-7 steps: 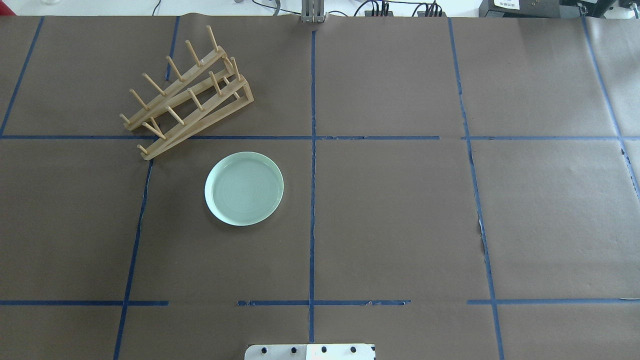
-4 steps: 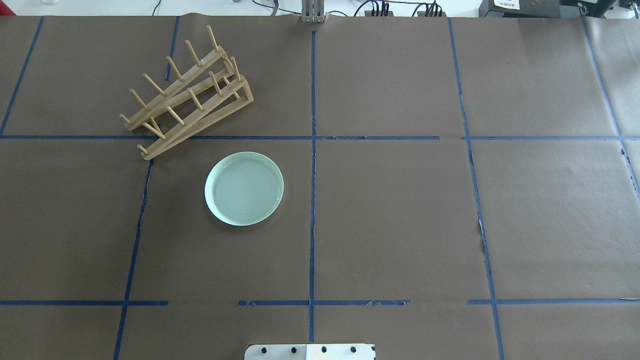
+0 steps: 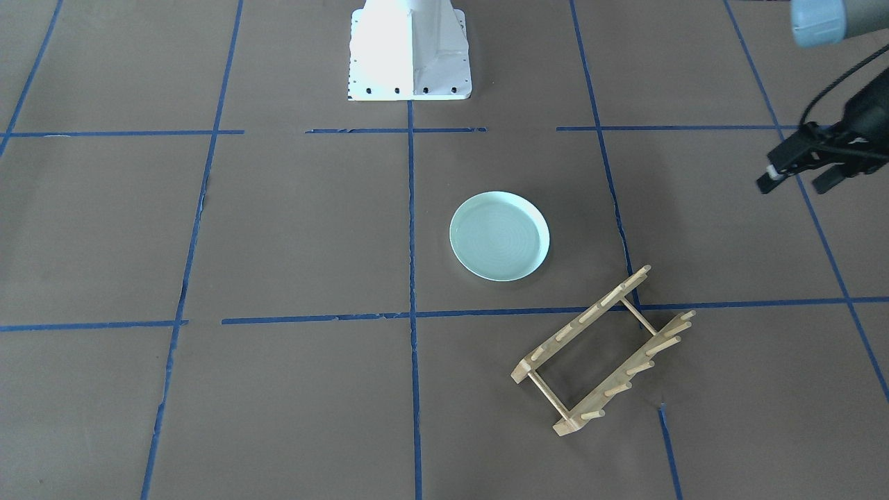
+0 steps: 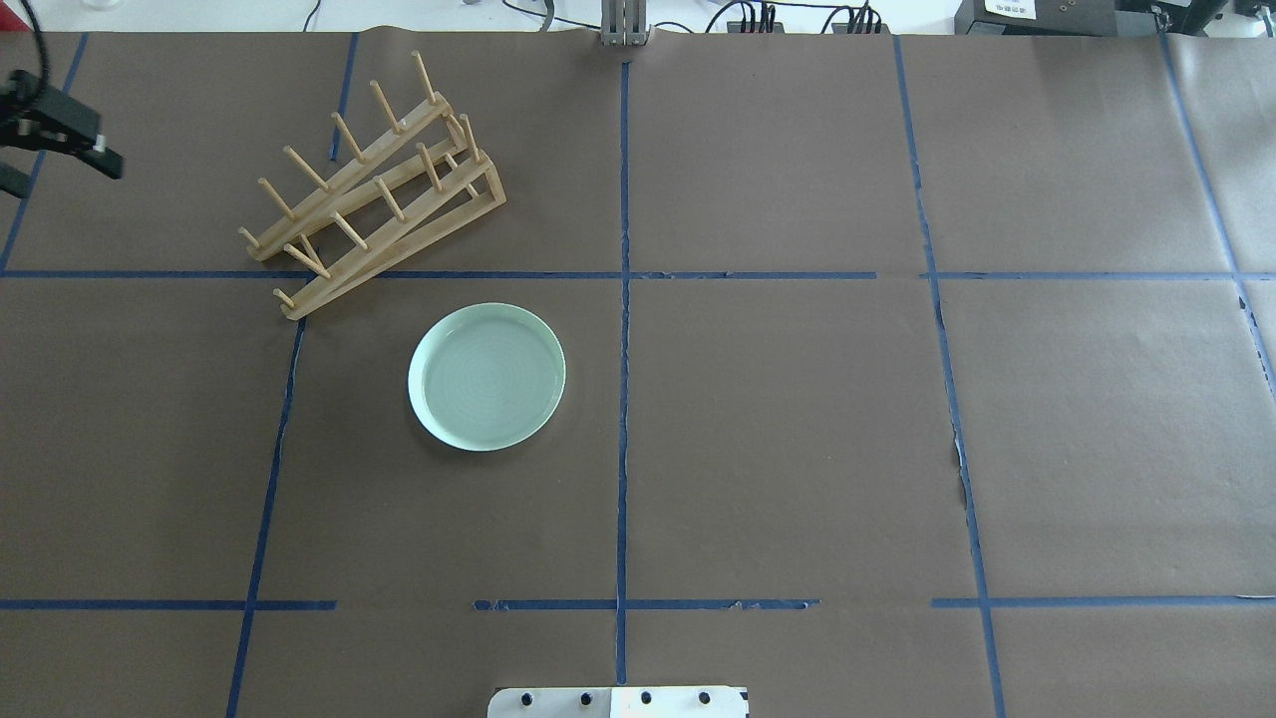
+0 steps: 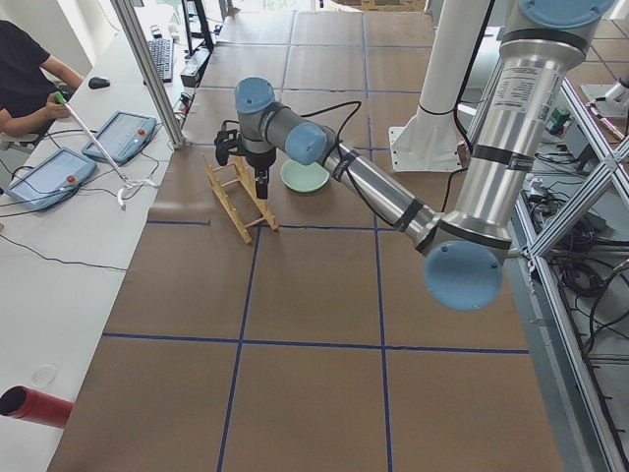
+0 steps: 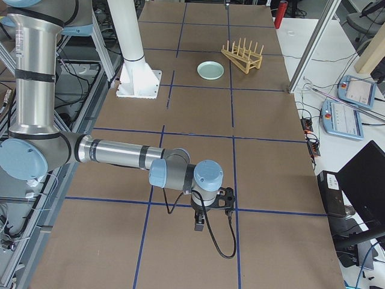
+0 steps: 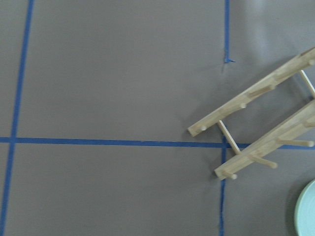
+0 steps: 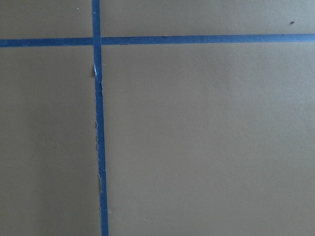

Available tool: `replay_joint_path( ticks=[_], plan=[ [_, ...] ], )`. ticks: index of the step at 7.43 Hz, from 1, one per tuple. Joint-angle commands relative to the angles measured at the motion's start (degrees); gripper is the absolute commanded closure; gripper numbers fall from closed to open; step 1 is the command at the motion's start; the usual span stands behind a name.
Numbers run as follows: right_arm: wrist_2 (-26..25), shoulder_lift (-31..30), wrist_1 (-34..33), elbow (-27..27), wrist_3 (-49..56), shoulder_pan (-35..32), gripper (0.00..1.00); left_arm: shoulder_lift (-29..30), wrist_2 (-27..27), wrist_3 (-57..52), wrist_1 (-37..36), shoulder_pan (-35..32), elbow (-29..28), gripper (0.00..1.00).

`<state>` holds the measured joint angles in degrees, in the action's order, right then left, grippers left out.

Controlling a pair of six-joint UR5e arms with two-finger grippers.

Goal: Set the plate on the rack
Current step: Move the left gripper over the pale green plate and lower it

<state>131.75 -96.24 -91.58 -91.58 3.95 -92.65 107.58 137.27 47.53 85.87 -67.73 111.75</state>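
The pale mint-green plate (image 4: 486,376) lies flat on the brown paper, left of centre; it also shows in the front view (image 3: 499,236). The wooden rack (image 4: 374,189) stands just beyond it, askew, pegs up, and shows in the front view (image 3: 604,351) and the left wrist view (image 7: 256,123). My left gripper (image 4: 55,170) hangs open and empty above the table's far left, well left of the rack; it also shows in the front view (image 3: 792,186). My right gripper (image 6: 204,223) shows only in the right side view, far from both things; I cannot tell if it is open.
The robot's white base (image 3: 410,52) stands at the near edge. A metal post (image 4: 624,25) and cables sit at the far edge. An operator (image 5: 25,74) sits at a side desk with tablets. Blue tape lines grid the paper.
My left gripper has come into the overhead view at its upper left edge; before, no gripper showed there. The plate and rack have not moved.
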Motion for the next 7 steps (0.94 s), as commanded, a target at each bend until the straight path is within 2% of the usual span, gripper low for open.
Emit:
replay_joint_path(
  ticks=[1, 2, 3, 5, 7],
  plan=[
    [0.0, 0.0, 0.0, 0.0, 0.0, 0.02, 0.0, 8.76, -4.45, 19.73, -0.26, 13.79, -0.91, 0.0],
    [0.0, 0.0, 0.0, 0.0, 0.0, -0.07, 0.0, 12.7, -7.69, 25.89, -0.35, 18.47, -4.48, 0.0],
    [0.0, 0.0, 0.0, 0.0, 0.0, -0.07, 0.0, 17.26, -10.94, 27.52, -0.35, 22.78, -10.87, 0.0],
    [0.0, 0.0, 0.0, 0.0, 0.0, 0.02, 0.0, 21.43, -12.02, 30.93, 0.43, 30.0, -18.03, 0.0],
    [0.0, 0.0, 0.0, 0.0, 0.0, -0.07, 0.0, 27.29, -12.02, 31.83, 6.29, 31.87, -26.71, 0.03]
  ],
)
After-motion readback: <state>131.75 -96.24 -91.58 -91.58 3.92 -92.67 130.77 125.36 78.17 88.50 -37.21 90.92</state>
